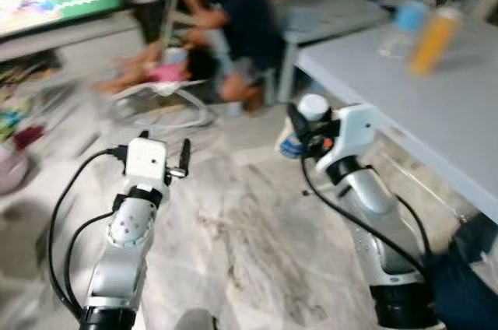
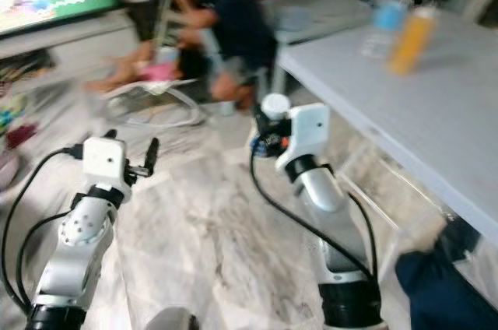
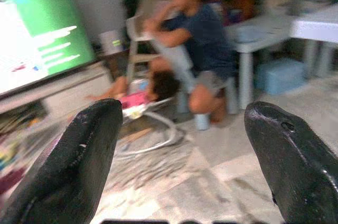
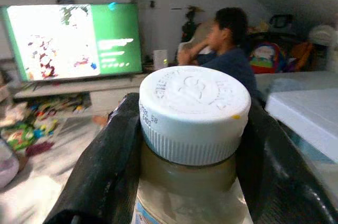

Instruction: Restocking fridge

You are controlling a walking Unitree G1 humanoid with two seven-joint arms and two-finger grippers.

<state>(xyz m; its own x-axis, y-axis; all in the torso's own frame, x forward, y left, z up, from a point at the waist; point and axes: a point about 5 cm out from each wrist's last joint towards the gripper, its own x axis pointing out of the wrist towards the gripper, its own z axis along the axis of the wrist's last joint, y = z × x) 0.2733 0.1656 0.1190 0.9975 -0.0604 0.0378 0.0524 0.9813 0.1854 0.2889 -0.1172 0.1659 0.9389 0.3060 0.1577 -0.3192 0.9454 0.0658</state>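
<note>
Left end effector (image 1: pixel 184 157) hangs above the marbled floor (image 1: pixel 249 229) with nothing in it; the left wrist view shows its two black fingers (image 3: pixel 79 155) spread wide apart, which the blurred head views leave hard to read. Beyond that gap the wrist view takes in a bright green screen (image 3: pixel 42 44) on a low cabinet, a person (image 3: pixel 203 44) in a dark shirt crouched by a white chair, and a second figure in pink lying on a bouncer on the floor.

Further right, the right end effector (image 1: pixel 307 124) is raised in front of the robot, near the edge of the grey worktop (image 1: pixel 436 104). The head views show a small white cap and part of a blue-and-white body there; the right wrist view makes it plain that the fingers (image 4: pixel 111 155) pinch a bottle (image 4: pixel 193 123) just under its ribbed white cap, one finger on each side, with pale brownish contents below.

On the worktop, well apart from the end effector, stand an orange bottle (image 1: pixel 434 40) and a blue-capped container (image 1: pixel 410 15), both blurred.
</note>
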